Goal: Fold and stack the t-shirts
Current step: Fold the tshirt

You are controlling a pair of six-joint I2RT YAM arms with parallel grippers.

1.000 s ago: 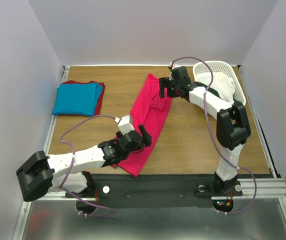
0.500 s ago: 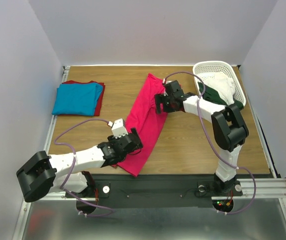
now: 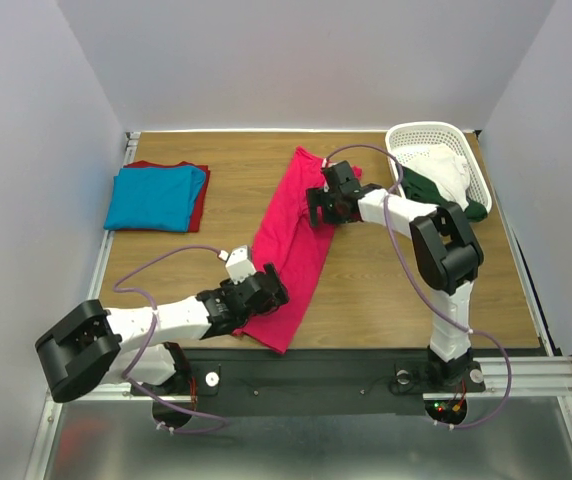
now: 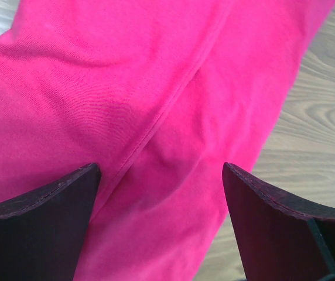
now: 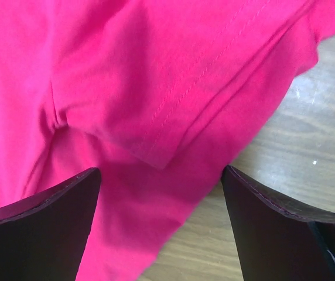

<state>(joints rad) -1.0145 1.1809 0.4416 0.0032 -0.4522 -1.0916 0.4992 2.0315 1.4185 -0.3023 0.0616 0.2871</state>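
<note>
- Crimson-pink cotton: this t-shirt [image 3: 291, 245] lies as a long folded strip slanting across the middle of the wooden table [image 3: 386, 270]. Its far end points toward the back and its near end reaches the front edge.
- A stitched seam runs lengthwise down the cloth under my left wrist camera. Under my right wrist camera, a hemmed sleeve edge lies folded over the body of the shirt.
- My left gripper [image 4: 159, 170] is low over the near end of the strip with its jaws spread wide. Both dark fingers [image 4: 44, 222] are above the pink cloth and nothing is held. I cannot tell whether the tips touch the fabric.
- My right gripper [image 5: 160, 171] is over the far part, at the shirt's right edge where cloth meets wood. It too is wide apart and grips nothing.
- At the far left corner the turquoise-blue t-shirt [image 3: 156, 197] sits folded on top of the dark red t-shirt [image 3: 200, 205], whose edge shows along its right side.
- At the far right corner the white lattice basket [image 3: 421, 130] holds a white garment [image 3: 448, 168] and a dark green garment [image 3: 428, 188].
</note>
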